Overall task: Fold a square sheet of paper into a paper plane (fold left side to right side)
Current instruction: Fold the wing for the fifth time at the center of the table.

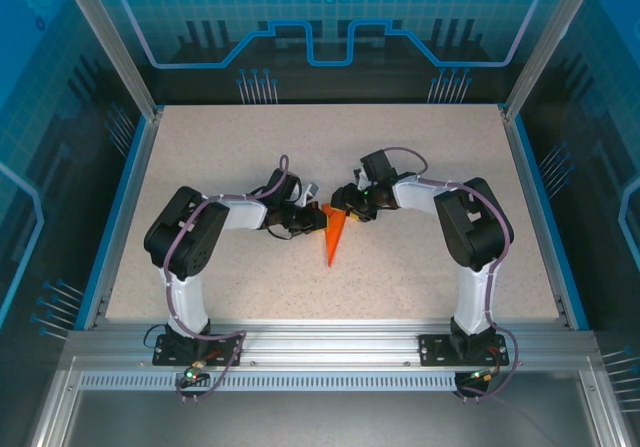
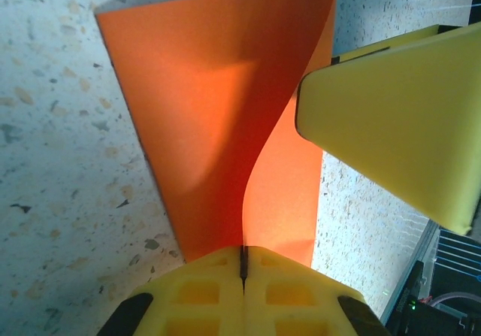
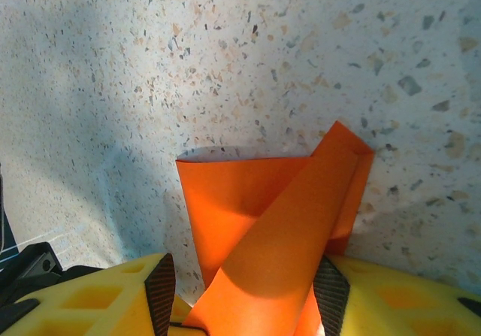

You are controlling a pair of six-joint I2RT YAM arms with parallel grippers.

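Note:
The square sheet of paper (image 1: pixel 335 235), bright orange, lies mid-table creased into a narrow pointed shape with its tip toward the near side. My left gripper (image 2: pixel 243 259) is shut on the edge of one flap, which curls up off the lower layer (image 2: pixel 188 125). In the top view the left gripper (image 1: pixel 312 217) sits at the paper's upper left end. My right gripper (image 1: pixel 346 207) faces it from the right, and one of its yellow fingers (image 2: pixel 398 118) rests beside the lifted flap. In the right wrist view the right gripper (image 3: pixel 244 300) stands open, with the raised flap (image 3: pixel 293 231) passing between its black pads (image 3: pixel 159 291).
The speckled tabletop (image 1: pixel 420 157) has free room all round the paper. Blue rails (image 1: pixel 128 202) edge it left and right, and an aluminium frame (image 1: pixel 330 342) carrying both arm bases runs along the near side.

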